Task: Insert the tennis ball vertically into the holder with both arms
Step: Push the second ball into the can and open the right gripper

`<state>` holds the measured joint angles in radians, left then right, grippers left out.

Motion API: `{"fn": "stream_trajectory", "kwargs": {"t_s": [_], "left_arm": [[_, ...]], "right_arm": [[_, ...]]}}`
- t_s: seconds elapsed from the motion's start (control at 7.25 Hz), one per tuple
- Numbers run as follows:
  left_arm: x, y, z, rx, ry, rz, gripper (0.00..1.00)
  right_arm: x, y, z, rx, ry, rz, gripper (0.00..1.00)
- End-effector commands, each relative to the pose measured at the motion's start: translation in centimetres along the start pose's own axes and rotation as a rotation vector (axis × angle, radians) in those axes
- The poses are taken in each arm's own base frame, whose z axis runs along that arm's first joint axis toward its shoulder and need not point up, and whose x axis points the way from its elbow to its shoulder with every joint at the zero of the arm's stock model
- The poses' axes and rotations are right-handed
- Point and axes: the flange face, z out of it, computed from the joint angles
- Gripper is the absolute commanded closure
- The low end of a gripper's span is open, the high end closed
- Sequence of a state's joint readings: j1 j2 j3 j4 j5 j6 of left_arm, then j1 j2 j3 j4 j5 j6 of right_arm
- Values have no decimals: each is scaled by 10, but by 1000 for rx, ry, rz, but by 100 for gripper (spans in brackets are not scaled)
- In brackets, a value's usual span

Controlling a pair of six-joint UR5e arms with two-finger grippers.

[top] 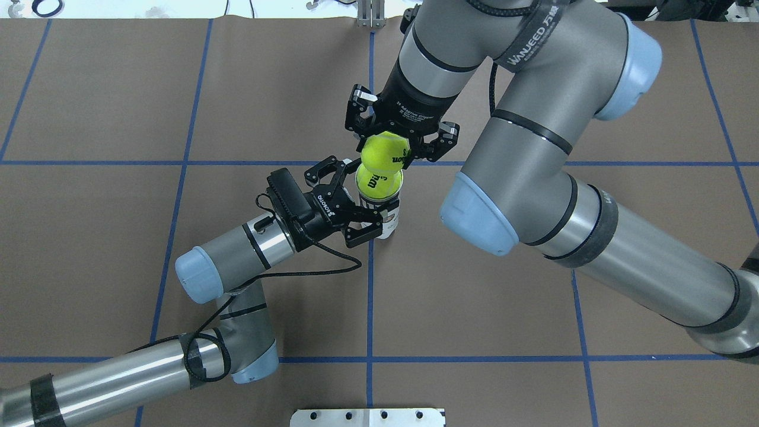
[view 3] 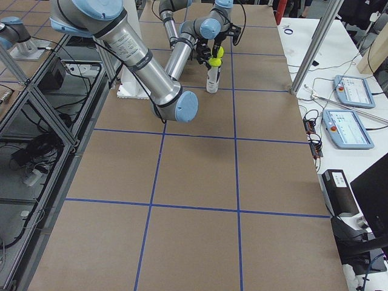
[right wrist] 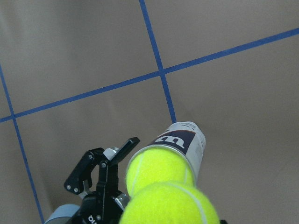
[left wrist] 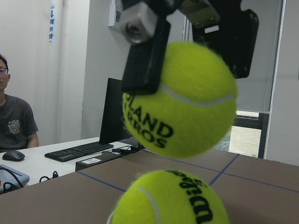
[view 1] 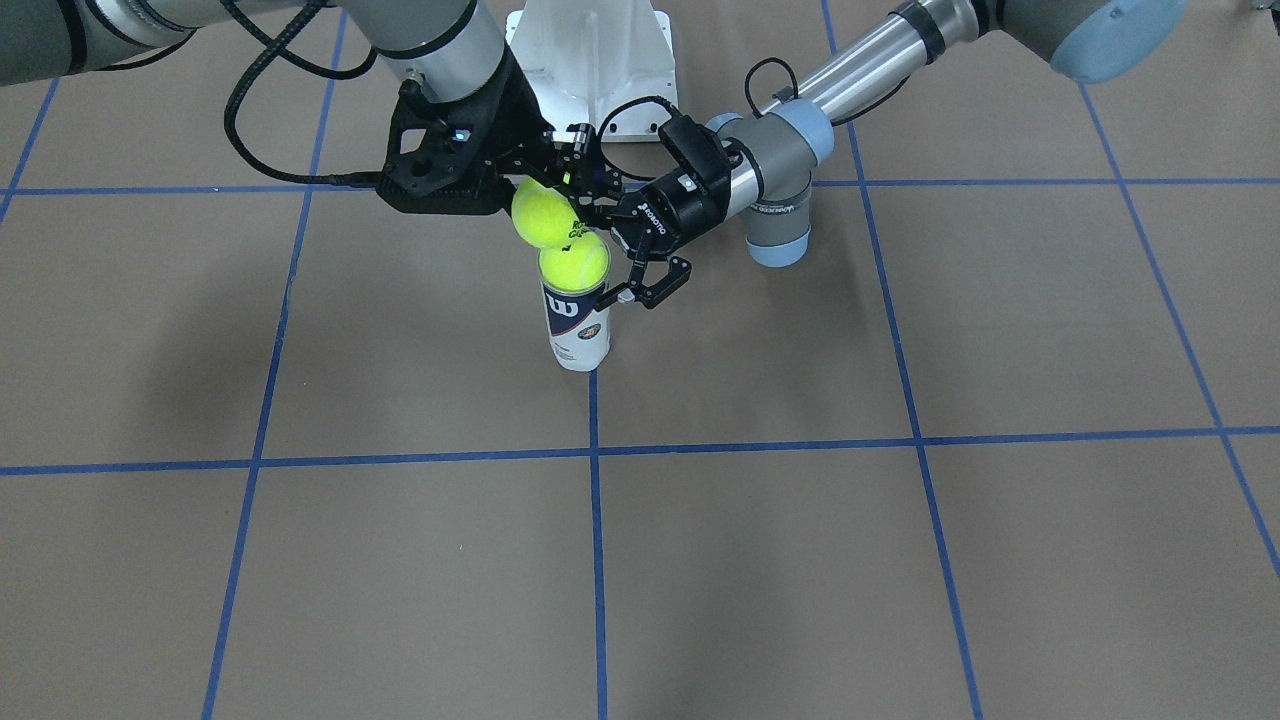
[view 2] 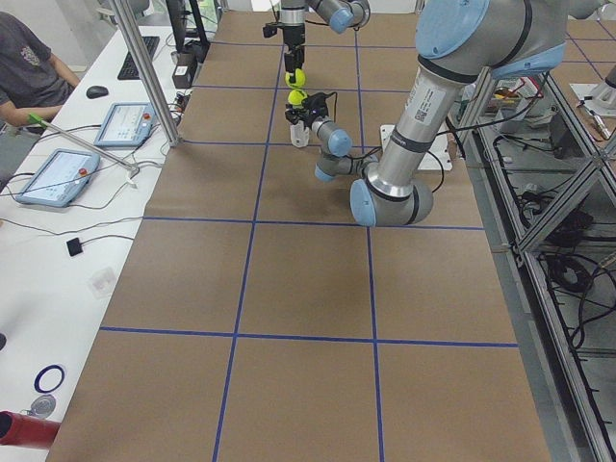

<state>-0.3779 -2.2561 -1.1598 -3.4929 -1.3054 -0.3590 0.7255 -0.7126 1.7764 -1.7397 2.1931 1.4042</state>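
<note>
Gripping the upper tennis ball (left wrist: 180, 98), closest to the right wrist lens, in the right gripper (top: 388, 148), with fingers (left wrist: 142, 56) pressing on its two sides. Hanging it just above a second tennis ball (left wrist: 170, 200), with a thin gap between the two. Leaving that second ball sitting proud in the mouth of the holder (view 1: 577, 325), which is standing upright around the middle of the table (view 1: 900, 560).

Reaching in with the left gripper (top: 364, 196), fingers spreading wide about the holder's top. Not clamping it, merely bracketing it.

Risking several things, judging from this:
- Pushing down onto a ball that is not dropping in, and jamming both at the rim.
- Tipping the tall holder over, as it is not being held firmly.
- Letting go with no room below, and sending the upper ball rolling off across the table.
</note>
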Motion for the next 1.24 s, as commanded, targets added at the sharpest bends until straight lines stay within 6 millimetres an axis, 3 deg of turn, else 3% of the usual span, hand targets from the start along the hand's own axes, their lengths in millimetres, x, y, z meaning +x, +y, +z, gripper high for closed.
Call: {"fn": "stream_trajectory", "kwargs": {"t_s": [0.0, 0.69, 0.83, 0.97, 1.1], "left_arm": [[0, 0, 0, 0, 1, 0, 1], [1, 1, 0, -1, 2, -3, 1], [1, 1, 0, -1, 2, -3, 1], [1, 1, 0, -1, 2, -3, 1], [1, 1, 0, -1, 2, -3, 1]], "right_arm": [[-4, 7, 15, 15, 19, -12, 100], [-1, 4, 24, 10, 34, -8, 100], [-1, 5, 25, 9, 36, -12, 92], [0, 2, 27, 9, 41, -8, 55], [-1, 2, 29, 8, 44, -9, 40]]}}
